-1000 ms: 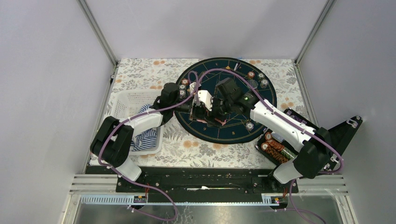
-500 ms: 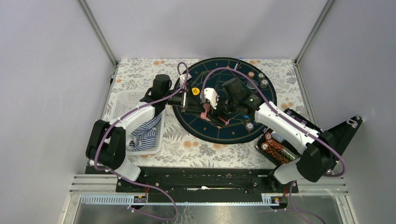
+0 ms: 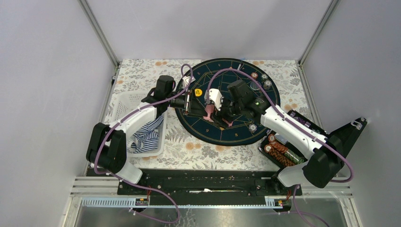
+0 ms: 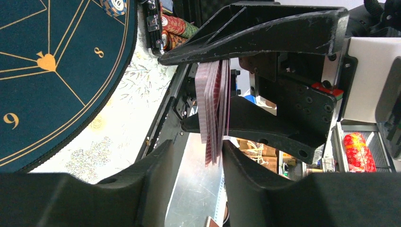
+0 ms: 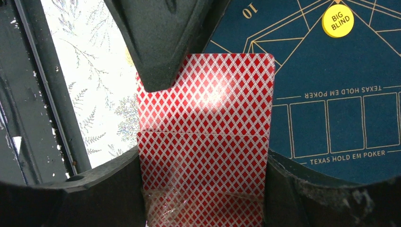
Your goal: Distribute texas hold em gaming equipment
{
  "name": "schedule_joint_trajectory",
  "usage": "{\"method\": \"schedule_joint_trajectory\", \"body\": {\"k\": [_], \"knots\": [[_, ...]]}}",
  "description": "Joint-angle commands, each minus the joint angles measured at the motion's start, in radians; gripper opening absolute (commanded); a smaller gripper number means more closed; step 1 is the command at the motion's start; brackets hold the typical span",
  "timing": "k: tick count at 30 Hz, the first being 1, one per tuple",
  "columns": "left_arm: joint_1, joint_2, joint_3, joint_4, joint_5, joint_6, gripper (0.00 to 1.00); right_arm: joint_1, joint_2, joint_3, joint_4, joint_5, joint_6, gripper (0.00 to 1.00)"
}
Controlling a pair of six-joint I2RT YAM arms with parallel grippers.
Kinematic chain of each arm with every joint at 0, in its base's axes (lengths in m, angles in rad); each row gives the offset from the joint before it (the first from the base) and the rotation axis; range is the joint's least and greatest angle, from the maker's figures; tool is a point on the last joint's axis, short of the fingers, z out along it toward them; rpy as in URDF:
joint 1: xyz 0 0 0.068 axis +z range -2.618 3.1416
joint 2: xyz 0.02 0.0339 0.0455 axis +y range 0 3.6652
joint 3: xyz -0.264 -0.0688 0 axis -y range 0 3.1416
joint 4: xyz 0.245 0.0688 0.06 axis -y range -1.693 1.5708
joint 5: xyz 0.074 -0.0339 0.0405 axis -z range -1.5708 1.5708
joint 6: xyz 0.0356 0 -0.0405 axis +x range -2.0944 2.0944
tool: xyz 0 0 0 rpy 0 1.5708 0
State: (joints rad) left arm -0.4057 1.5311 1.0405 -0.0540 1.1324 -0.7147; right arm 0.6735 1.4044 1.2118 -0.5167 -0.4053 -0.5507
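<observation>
At the far left of the overhead view a white basket (image 3: pixel 124 103) sits on the flowered table cover (image 3: pixel 203 152), with a striped cloth (image 3: pixel 144 137) bunched in its near end. Right of it, my left gripper (image 4: pixel 196 149) reaches over the left edge of the round dark mat (image 3: pixel 239 135) with its fingers partly apart. In my left wrist view the bottom corner of the playing cards (image 4: pixel 215 109) hangs down between those fingers with a gap showing on the left side, so I grip nothing there. Just beside that gripper in the overhead view, the yellow disc (image 3: pixel 198 91) lies flat on the mat, lettered BIG BLIND. Over the middle of the mat the cards form a red-backed stack, held on edge above the surface. My right gripper (image 5: pixel 203 170) is clamped across that stack from both sides. In my right wrist view one finger (image 5: pixel 156 42) of my left gripper overlaps the top left corner of the foremost card. Farther right, small chip stacks (image 3: pixel 255 74) stand in a cluster at the mat's upper right edge. One more chip stack (image 3: pixel 254 126) stands alone near its lower right edge, and rows of chips (image 3: pixel 280 150) lie packed on their sides off the mat at the lower right.
</observation>
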Motion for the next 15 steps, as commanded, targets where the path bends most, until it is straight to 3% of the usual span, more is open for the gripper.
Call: {"method": "schedule_joint_trajectory", "body": {"k": [1,7,11,15], "knots": [[0.007,-0.039,0.037,0.017,-0.025,0.032,0.39,-0.008,-0.048,-0.002,0.053,-0.020,0.008,0.05],[0.006,-0.058,0.036,0.019,-0.031,0.050,0.37,-0.009,-0.042,-0.005,0.058,-0.011,0.010,0.03],[-0.015,-0.052,0.054,-0.005,-0.043,0.081,0.49,-0.009,-0.034,0.001,0.063,-0.025,0.018,0.04],[-0.034,-0.028,0.076,-0.007,-0.057,0.081,0.51,-0.009,-0.023,0.010,0.057,-0.035,0.023,0.04]]}}
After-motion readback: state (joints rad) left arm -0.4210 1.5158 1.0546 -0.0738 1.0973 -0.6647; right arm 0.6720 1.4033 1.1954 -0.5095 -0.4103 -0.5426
